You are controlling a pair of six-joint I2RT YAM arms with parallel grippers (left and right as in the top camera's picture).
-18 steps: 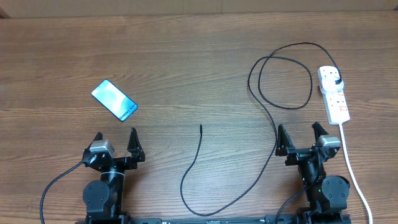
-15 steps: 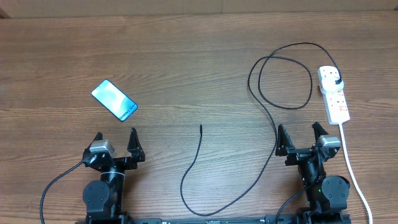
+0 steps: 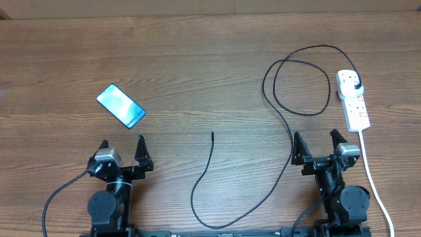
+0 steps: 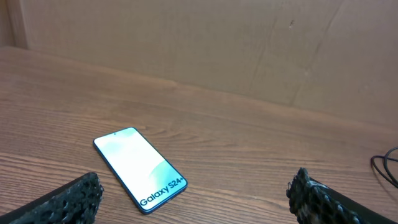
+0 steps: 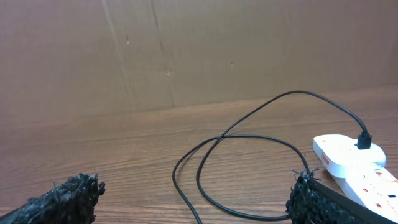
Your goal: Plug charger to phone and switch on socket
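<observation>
**Limp cable, slippery phone: both tools spread and empty**

The long thin black charger cable (image 3: 211, 153) should handle as light and floppy, so the sensible grip is just behind its small connector tip (image 3: 212, 135), where it is stiffest. The cable lies mid-desk, sweeps back toward the robot, then loops right. Its black plug (image 3: 356, 85) sits in the far end of the white power strip with red switches (image 3: 357, 112).

The slim smartphone with a glowing light-blue screen (image 3: 121, 105) lies flat and angled at far left, well apart from the tip. It will probably slide on the wooden desk (image 3: 197, 59) unless braced.

The left tool (image 3: 122, 145) and right tool (image 3: 316, 139) stand spread, holding nothing.
</observation>
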